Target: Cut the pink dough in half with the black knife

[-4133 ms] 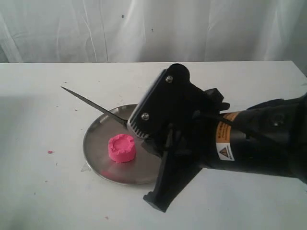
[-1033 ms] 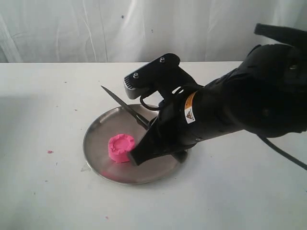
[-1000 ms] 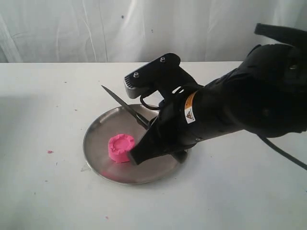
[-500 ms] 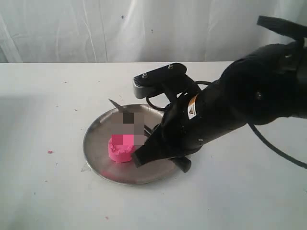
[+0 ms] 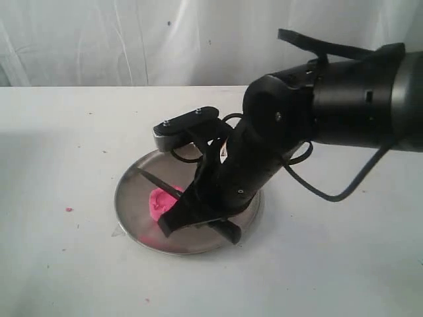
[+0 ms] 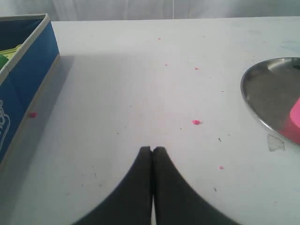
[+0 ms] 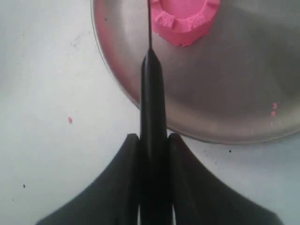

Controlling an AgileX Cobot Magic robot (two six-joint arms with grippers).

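On steel plate (image 5: pixel 132 218), left of its middle in the exterior view: pink dough (image 5: pixel 158 200), one whole puck, uncut.

Right gripper (image 7: pixel 153 137): jaws clamped on the handle of the black knife (image 7: pixel 152 93). Blade edge-down, running along the puck's side, not over its middle.

Arm: reaches in from the right, wrist pitched low over the plate.

Step, as judged: lining up the cut.

Next: shift the blade to the puck's centre, then press straight down.

Left gripper (image 6: pixel 152 149): jaws together, empty, over the table (image 6: pixel 117 93), off to the plate's side.

Steel plate (image 5: pixel 127 193) on a white table (image 5: pixel 53 264), pink crumbs (image 6: pixel 196 122) around it, blue box (image 6: pixel 28 75) well apart
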